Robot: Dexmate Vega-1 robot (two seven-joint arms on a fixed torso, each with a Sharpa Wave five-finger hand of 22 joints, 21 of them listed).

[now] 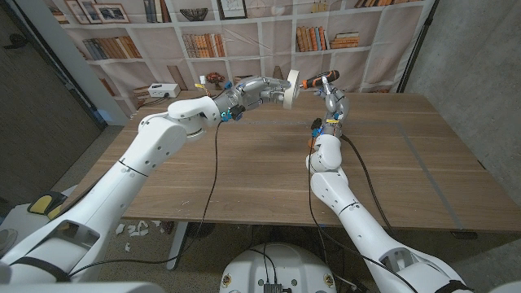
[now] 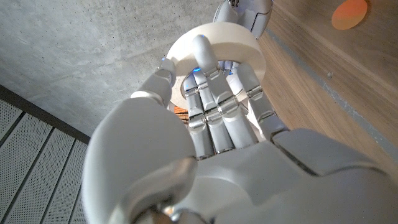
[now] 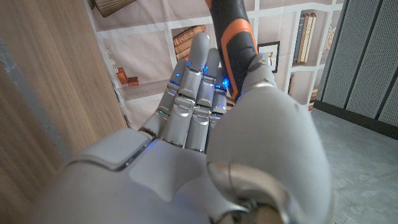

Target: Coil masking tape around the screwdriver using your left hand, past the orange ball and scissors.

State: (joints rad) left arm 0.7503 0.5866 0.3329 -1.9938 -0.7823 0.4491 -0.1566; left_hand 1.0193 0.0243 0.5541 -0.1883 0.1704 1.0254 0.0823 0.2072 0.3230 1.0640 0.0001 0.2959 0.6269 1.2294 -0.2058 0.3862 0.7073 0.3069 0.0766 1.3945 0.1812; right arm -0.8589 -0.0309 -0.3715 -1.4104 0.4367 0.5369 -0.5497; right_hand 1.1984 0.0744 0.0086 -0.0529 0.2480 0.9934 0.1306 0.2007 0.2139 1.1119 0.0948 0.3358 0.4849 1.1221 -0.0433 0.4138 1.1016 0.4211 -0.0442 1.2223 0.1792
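Above the far middle of the wooden table (image 1: 244, 179), my left hand (image 1: 256, 89) holds a white roll of masking tape (image 1: 291, 85) in its fingertips. Just to its right, my right hand (image 1: 332, 98) grips a screwdriver (image 1: 319, 79) by its black and orange handle, with the tip pointing at the roll. In the left wrist view the fingers (image 2: 214, 106) curl around the tape roll (image 2: 214, 37), the right hand (image 2: 249, 9) lies just beyond it, and an orange round thing (image 2: 349, 12) sits on the table. In the right wrist view the right hand (image 3: 199, 124) wraps the screwdriver handle (image 3: 233, 31).
A white box (image 1: 159, 90) stands at the table's far left corner. Behind the table hangs a bookshelf backdrop (image 1: 244, 32). Cables run from both arms across the tabletop. White scraps (image 1: 134, 228) lie on the floor at the table's near left.
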